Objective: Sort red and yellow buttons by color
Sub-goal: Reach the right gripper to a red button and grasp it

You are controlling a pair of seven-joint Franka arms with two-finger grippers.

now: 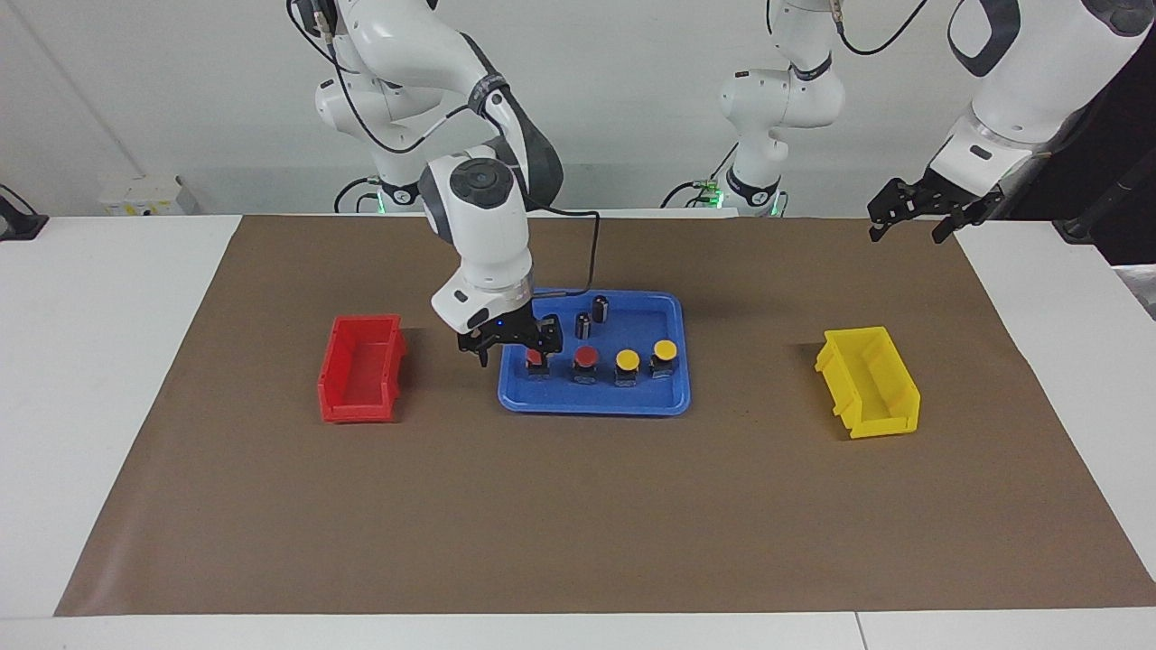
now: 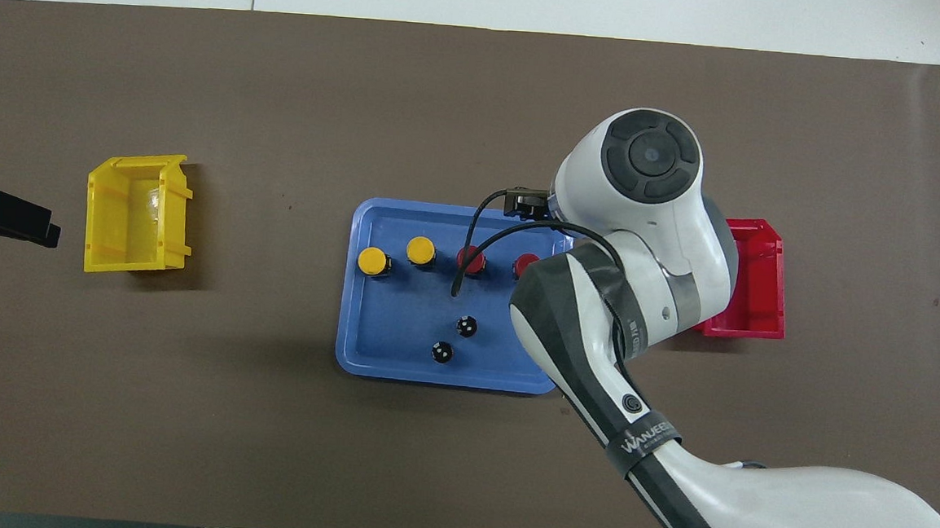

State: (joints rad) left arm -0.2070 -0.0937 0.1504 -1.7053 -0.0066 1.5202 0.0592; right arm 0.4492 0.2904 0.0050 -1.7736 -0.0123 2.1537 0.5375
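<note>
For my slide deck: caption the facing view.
Right gripper heading for a red button in the blue tray; left gripper waits.

Four push-buttons stand upright in a row (round caps on dark bases): two yellow buttons (image 1: pixel 646 361) toward the left arm's end, two red buttons (image 1: pixel 585 359) beside them.

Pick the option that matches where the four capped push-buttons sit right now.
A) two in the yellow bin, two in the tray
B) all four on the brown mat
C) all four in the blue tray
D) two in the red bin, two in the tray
C: both red-capped buttons and both yellow-capped buttons stand in a row in the blue plastic tray; the right claw is heading for the end red one.
</note>
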